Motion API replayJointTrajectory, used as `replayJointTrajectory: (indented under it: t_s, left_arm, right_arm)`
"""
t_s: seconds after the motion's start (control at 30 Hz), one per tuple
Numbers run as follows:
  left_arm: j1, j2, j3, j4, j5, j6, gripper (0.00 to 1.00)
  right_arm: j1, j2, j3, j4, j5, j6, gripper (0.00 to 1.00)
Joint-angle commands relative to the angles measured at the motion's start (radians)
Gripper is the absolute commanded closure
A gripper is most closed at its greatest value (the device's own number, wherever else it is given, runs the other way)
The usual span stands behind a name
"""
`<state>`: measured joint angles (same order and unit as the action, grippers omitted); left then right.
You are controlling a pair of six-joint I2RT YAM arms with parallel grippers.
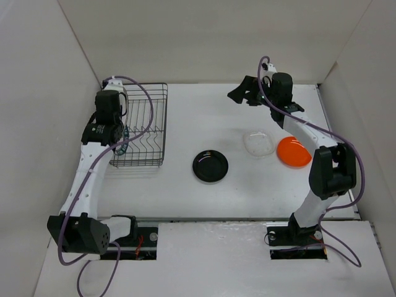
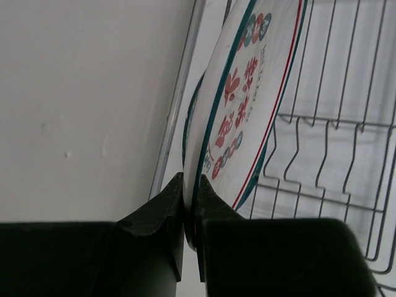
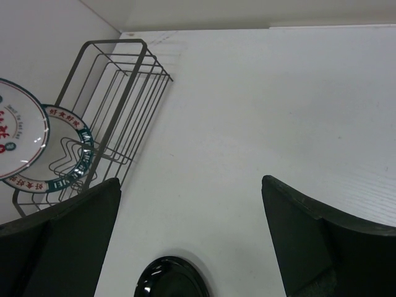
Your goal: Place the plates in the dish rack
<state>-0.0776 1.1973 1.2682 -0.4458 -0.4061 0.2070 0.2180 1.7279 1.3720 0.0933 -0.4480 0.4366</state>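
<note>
Here, the left end effector (image 2: 190,185) grips the edge of the white plate with red markings (image 2: 247,105), held upright above the dish rack (image 1: 148,133) beside the teal-rimmed plate (image 3: 79,145) standing there. Right of the dish rack, the black plate (image 1: 210,166), clear plate (image 1: 258,142) and orange plate (image 1: 293,151) lie on the desk (image 1: 185,111). There too, the right end effector (image 3: 190,185) hangs released.
</note>
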Motion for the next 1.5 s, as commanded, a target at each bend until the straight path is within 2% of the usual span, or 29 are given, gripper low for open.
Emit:
replayJointTrajectory:
  t_s: [0.0, 0.4, 0.73, 1.0, 1.1, 1.13, 1.27, 1.3, 1.4, 1.47]
  left_arm:
    - [-0.004, -0.035, -0.007, 0.056, -0.074, -0.004, 1.00]
    - [-0.013, -0.015, -0.099, 0.067, -0.091, -0.043, 1.00]
    - [-0.013, 0.015, -0.118, 0.067, -0.134, -0.072, 1.00]
    - [-0.013, 0.056, -0.107, 0.047, -0.115, -0.093, 0.99]
    - [-0.013, 0.065, -0.107, 0.036, -0.091, -0.093, 0.89]
    - [-0.022, 0.065, -0.107, 0.036, -0.091, -0.103, 0.81]
    - [-0.022, 0.065, -0.107, 0.036, -0.062, -0.103, 0.66]
    - [-0.022, 0.065, -0.107, 0.036, -0.045, -0.103, 0.58]
    - [-0.022, 0.045, -0.064, 0.010, 0.018, -0.092, 0.49]
    - [-0.022, 0.045, 0.011, -0.040, 0.110, -0.078, 0.34]
  right_arm:
    - [0.011, -0.054, 0.036, 0.008, 0.009, -0.018, 0.00]
    - [0.011, -0.064, 0.006, 0.008, 0.000, -0.027, 0.00]
    - [-0.017, -0.073, 0.006, 0.008, -0.020, -0.027, 0.00]
    - [-0.017, -0.064, 0.006, 0.008, -0.029, -0.027, 0.00]
    - [-0.017, -0.053, 0.006, 0.008, -0.029, -0.027, 0.00]
    - [-0.017, -0.053, 0.006, 0.008, -0.029, -0.027, 0.00]
    - [-0.017, -0.033, 0.015, -0.024, -0.070, -0.067, 0.00]
    - [-0.017, -0.033, 0.015, -0.035, -0.083, -0.105, 0.00]
    - [0.004, 0.001, 0.033, -0.146, -0.175, -0.232, 0.00]
    - [0.004, 0.034, 0.045, -0.229, -0.249, -0.300, 0.00]
